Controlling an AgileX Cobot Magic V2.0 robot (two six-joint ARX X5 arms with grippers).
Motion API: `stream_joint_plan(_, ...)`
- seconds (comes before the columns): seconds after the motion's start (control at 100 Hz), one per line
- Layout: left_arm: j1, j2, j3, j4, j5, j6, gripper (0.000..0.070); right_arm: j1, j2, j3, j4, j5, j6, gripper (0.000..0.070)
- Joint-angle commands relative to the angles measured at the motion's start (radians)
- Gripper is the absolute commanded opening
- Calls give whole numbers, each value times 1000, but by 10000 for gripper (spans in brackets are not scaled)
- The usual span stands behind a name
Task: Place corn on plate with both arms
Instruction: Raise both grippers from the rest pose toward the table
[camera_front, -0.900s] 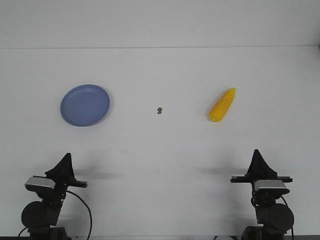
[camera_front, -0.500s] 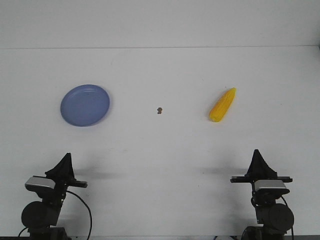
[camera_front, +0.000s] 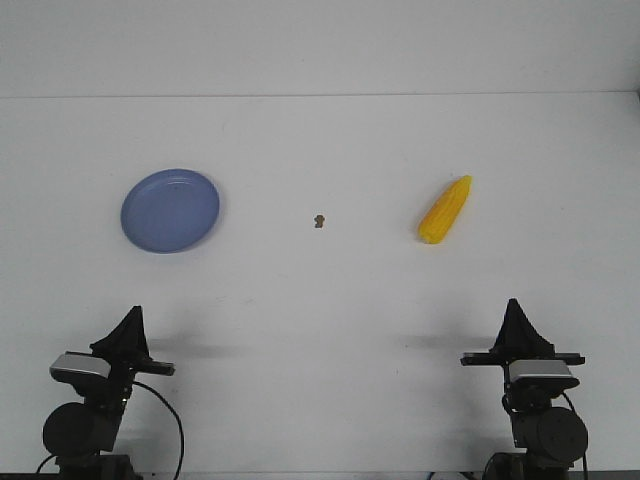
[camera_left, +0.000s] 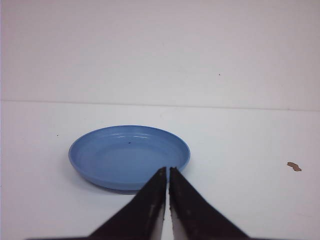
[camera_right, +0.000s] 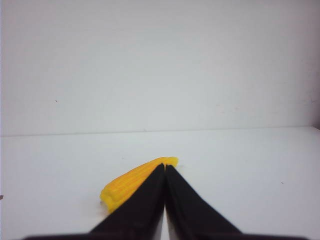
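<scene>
The yellow corn (camera_front: 445, 209) lies on the white table at the right, tapered end pointing away. The blue plate (camera_front: 170, 210) sits at the left, with nothing on it. My left gripper (camera_front: 131, 318) is shut and empty near the table's front edge, well short of the plate (camera_left: 129, 156); its fingertips (camera_left: 167, 171) point at the plate's near rim. My right gripper (camera_front: 515, 308) is shut and empty near the front edge, well short of the corn (camera_right: 129, 184), which its closed fingers (camera_right: 165, 168) partly hide in the right wrist view.
A small brown speck (camera_front: 318, 221) lies on the table between plate and corn; it also shows in the left wrist view (camera_left: 294, 166). The table's far edge meets a plain white wall (camera_front: 320, 45).
</scene>
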Motion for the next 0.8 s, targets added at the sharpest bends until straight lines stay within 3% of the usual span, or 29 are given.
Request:
stream_joint_plan(0.0,0,-2,-20,11,-2,8,12,0,0,-2,18,1,-3,4)
stream_joint_plan(0.29,0,3,61,-47,-13,-9,12,0,0,42,4,0,-3,4)
stream_joint_plan(0.46,0,58,203,-143,-62,-95,12,0,24,183,-176,7,-4,4)
stream_joint_plan(0.64,0,214,401,-238,-62,-94,12,0,144,370,-349,8,-8,4)
stream_joint_plan(0.79,0,411,628,-426,-62,-85,12,0,295,561,-529,8,-11,4)
